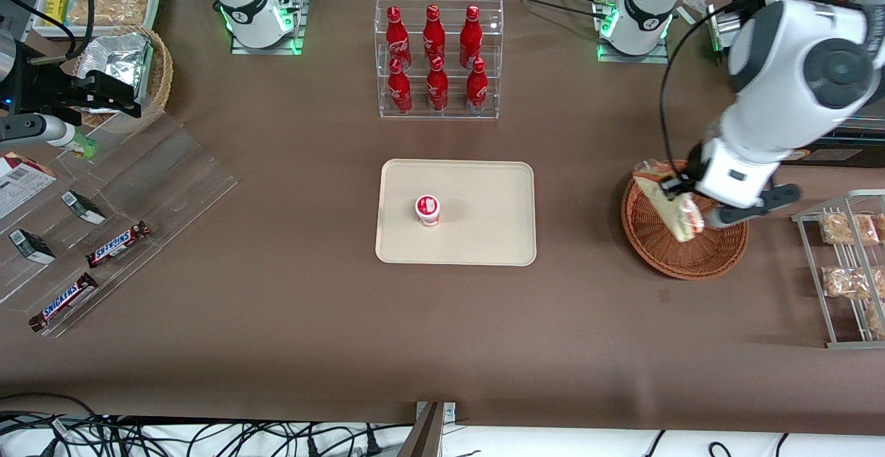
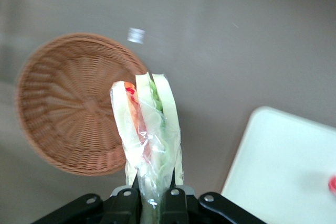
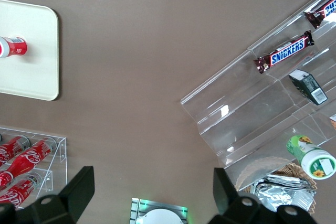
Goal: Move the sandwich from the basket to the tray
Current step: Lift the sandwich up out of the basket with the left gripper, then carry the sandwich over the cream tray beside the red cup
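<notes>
While the wrapped wedge hangs in the grip above the wicker, items read from the parked arm's end of the table toward the working arm's.

Tray (image 1: 484, 236): cream, low-rimmed, lying flat about mid-table and well apart from the basket; a small red-and-white cup (image 1: 428, 210) stands on it, leaving bare surface all around.

Bottle rack (image 1: 439, 59): clear stand of red bottles, farther from the front camera than the tray; not involved.

Sandwich (image 1: 674, 207): triangular, pale bread with red and green layers, sealed in clear film; lifted clear of the wicker and tilted, one end pointing away from the gripper (image 2: 155, 195). In the wrist view it (image 2: 149, 129) stands out from the fingers, its layers seen edge-on.

Basket (image 1: 681, 253): round, reddish-brown, nothing else seen in it; the wedge hangs over its rim, on the tray's side.

Gripper (image 1: 681, 201): fingers closed narrowly on one end of the sandwich, pinching film and bread across the layers.

Handling, judged: light, soft and easily crushed; the film looks slick and may slip or let the wedge swing, since the hold is at one end only.

Hold, judged: across the flat bread faces with modest squeeze, never on the filling edge; set it down on bare tray beside the cup.
</notes>
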